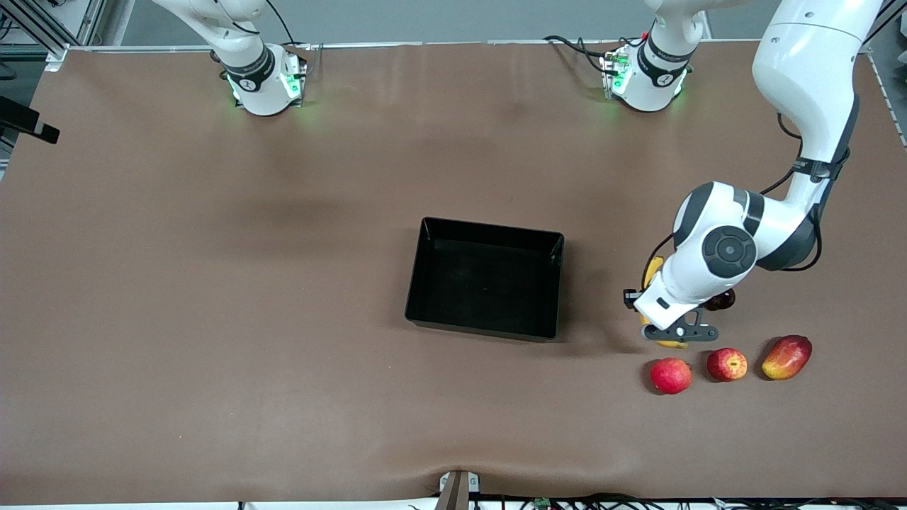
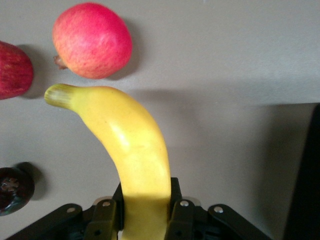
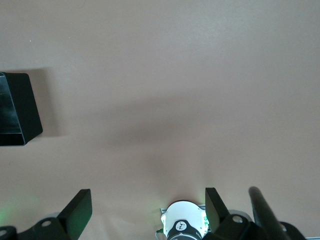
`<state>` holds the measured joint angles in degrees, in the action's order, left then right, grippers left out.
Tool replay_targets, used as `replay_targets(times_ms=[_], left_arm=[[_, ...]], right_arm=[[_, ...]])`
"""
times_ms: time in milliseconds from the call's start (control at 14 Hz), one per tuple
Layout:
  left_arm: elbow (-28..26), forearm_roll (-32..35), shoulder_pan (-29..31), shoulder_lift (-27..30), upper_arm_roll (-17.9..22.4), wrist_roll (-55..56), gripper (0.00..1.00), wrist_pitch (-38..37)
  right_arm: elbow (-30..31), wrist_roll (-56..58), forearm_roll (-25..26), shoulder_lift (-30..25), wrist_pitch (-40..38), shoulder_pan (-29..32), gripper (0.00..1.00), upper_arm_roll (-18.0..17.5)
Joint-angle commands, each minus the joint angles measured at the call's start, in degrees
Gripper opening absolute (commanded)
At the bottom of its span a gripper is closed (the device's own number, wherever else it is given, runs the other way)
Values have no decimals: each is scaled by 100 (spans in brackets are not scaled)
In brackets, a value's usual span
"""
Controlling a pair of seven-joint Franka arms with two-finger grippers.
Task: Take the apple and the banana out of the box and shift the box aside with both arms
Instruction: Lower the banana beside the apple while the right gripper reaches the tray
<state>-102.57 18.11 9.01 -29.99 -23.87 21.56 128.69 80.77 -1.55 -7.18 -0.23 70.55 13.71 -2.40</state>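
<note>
Setting the banana down beside the emptied box; shifting the box with both arms comes after.

Counting from largest: one desk [image 1: 212,319]; two arms; one black box [image 1: 486,277] at frame centre, nothing in it; one banana [image 2: 132,150], clamped around its middle in the left hand [image 1: 677,331], low over the desk at centre right of the frame; one mango [image 1: 786,357]; one plain red fruit [image 1: 670,375]; one apple [image 1: 727,364], between those two in the lower-right row; one small dark fruit [image 1: 721,299] beside the left hand; the right hand [image 3: 145,207] waits over bare desk near its base, fingers apart; next, by my judgement, the left hand must let go, then both hands go to the box walls.
</note>
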Motion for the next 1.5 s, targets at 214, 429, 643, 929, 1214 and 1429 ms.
replay_targets(times_ms=[214,429,643,929,1214,1429], left_arm=[[-939,-18,391,239,-30,-46,0,1043],[-949,131,593,125,-30,-47,0,1061],[-949,158,733,2,-30,-47,0,1219],[-957,158,760,-306,-4,-38,0,1641],[-949,211,839,-341,14,-38,0,1659],[-922,360,901,-350,23,-38,0,1712]], right_arm=[[-35,330,-187,155,-111,203,100,-94],[-44,339,-169,436,-339,150,100,-102],[-35,269,-196,453,-331,-60,100,-137],[-9,172,-309,497,-244,-587,100,-138],[0,-993,-643,804,291,-1298,100,-146],[0,-1908,-670,1164,897,-2045,100,-137]])
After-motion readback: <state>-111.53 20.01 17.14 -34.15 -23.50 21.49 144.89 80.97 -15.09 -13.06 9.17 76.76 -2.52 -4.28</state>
